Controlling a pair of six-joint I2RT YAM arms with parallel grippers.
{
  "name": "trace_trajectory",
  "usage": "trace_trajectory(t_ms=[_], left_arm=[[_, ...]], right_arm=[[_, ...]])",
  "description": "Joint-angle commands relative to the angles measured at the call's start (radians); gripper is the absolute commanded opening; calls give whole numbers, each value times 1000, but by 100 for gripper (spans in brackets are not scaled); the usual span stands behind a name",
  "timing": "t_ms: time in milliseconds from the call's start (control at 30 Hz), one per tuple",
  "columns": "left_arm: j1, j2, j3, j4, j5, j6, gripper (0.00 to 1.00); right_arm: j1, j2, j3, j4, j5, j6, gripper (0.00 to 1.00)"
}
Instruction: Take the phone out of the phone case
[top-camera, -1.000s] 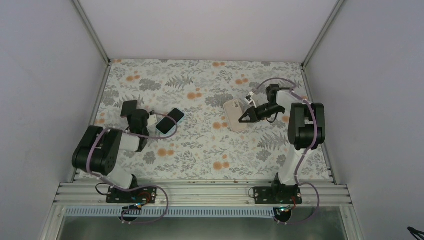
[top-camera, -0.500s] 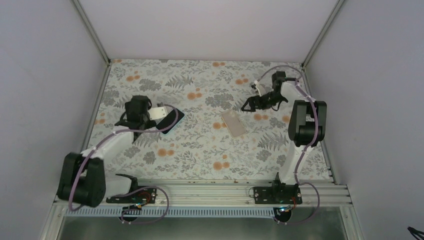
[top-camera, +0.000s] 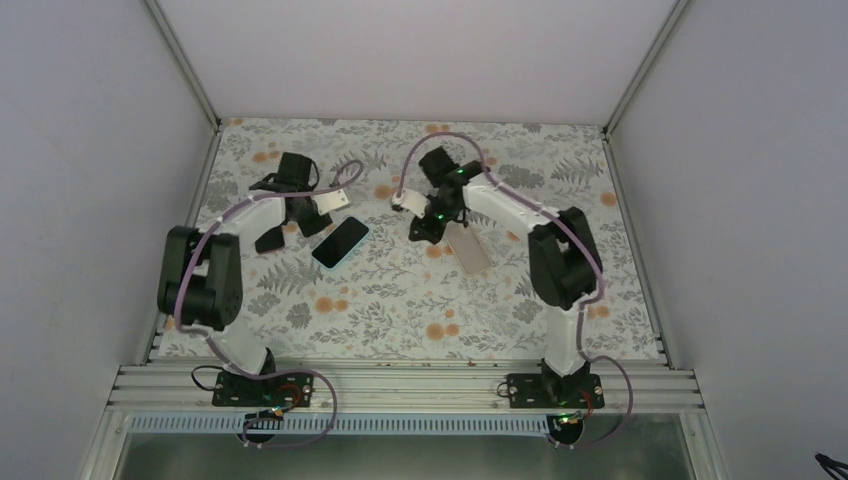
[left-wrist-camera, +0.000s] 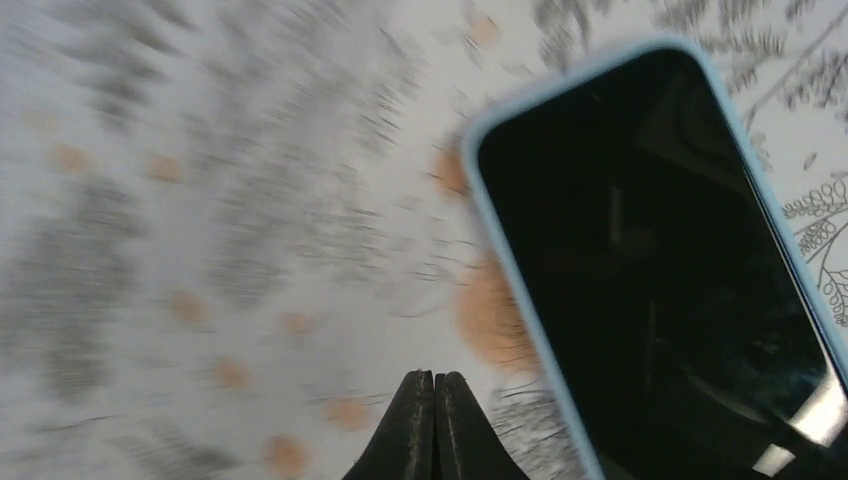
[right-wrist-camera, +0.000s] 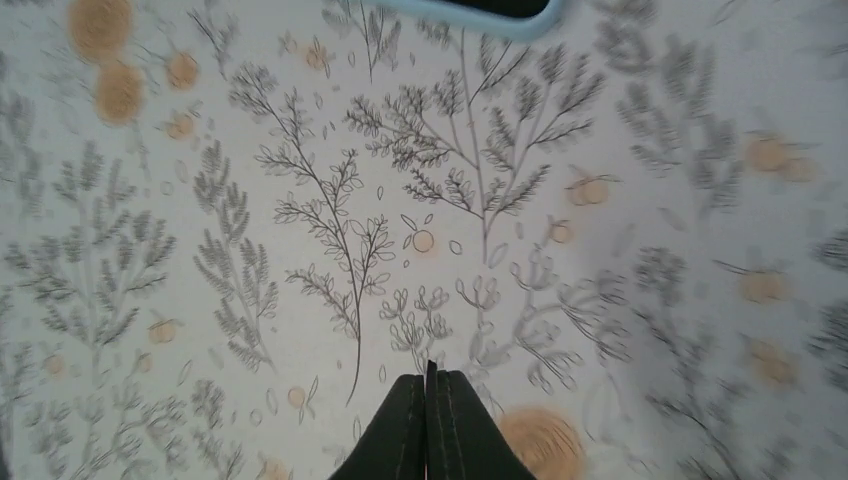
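Note:
The phone (top-camera: 340, 242) lies screen up on the floral table, still inside its light blue phone case (left-wrist-camera: 521, 300). In the left wrist view its black screen (left-wrist-camera: 660, 270) fills the right side. My left gripper (top-camera: 272, 238) (left-wrist-camera: 435, 375) is shut and empty, just left of the phone and not touching it. My right gripper (top-camera: 421, 230) (right-wrist-camera: 430, 375) is also shut and empty, over bare cloth to the phone's right. A corner of the phone case (right-wrist-camera: 470, 15) shows at the top of the right wrist view.
A flat beige rectangular piece (top-camera: 468, 248) lies just right of the right gripper. The floral cloth (top-camera: 400, 300) covers the table. Grey walls close in the left, right and far sides, and a metal rail (top-camera: 400, 385) runs along the near edge.
Both arms have swung. The right gripper crossed left over the beige piece, and the left gripper moved to the phone's left. Both have just shut. The phone stayed put.

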Motion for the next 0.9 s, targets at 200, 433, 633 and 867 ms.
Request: trace_trajectory(t_ms=[200, 433, 633, 867], left_arm=[[7, 108, -84, 60, 126, -118, 2], [41, 92, -164, 91, 100, -87, 2], [78, 97, -215, 107, 85, -54, 2], [87, 32, -245, 82, 100, -49, 2]], right_arm=[[54, 275, 222, 71, -173, 157, 4], [68, 494, 483, -20, -329, 222, 3], [77, 564, 514, -40, -362, 230, 3], [80, 574, 461, -15, -365, 232, 4]])
